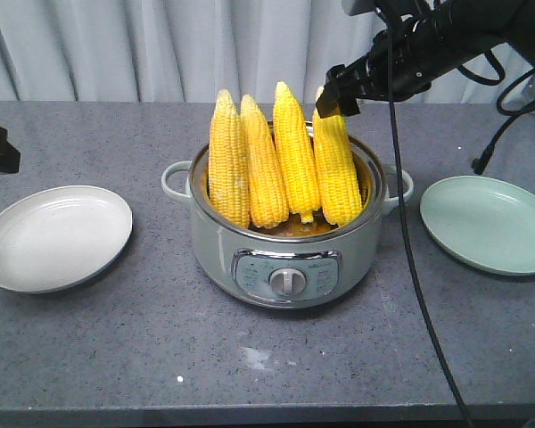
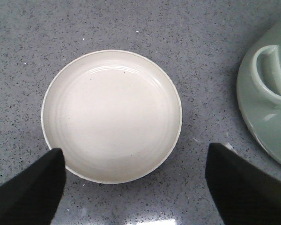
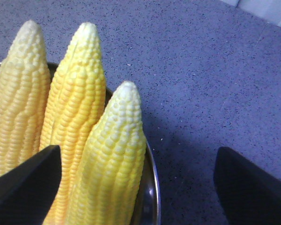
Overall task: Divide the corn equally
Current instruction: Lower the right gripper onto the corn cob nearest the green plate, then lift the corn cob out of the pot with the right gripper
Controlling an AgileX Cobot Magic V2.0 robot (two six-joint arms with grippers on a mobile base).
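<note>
R hand (image 3: 138, 151) spread wide, gripping nothing, poised at the tip of the nearest corn cob (image 1: 336, 169), which sits btwn its fingers (image 3: 23, 187); can't tell if either touches it. Three more cobs (image 1: 263, 165) stand just past that one, all four upright, tips up, packed side by side in a pale green electric pot (image 1: 223, 254) directly under the hand. Green plate (image 1: 490, 223) lies on the grey bench (image 1: 116, 357) lower down, off to the hand's outer side, apart from the pot. L hand (image 2: 136, 150) also wide, hanging over a white plate (image 2: 112, 117), w/ pot handle (image 2: 258, 77) off to its inner side.
</note>
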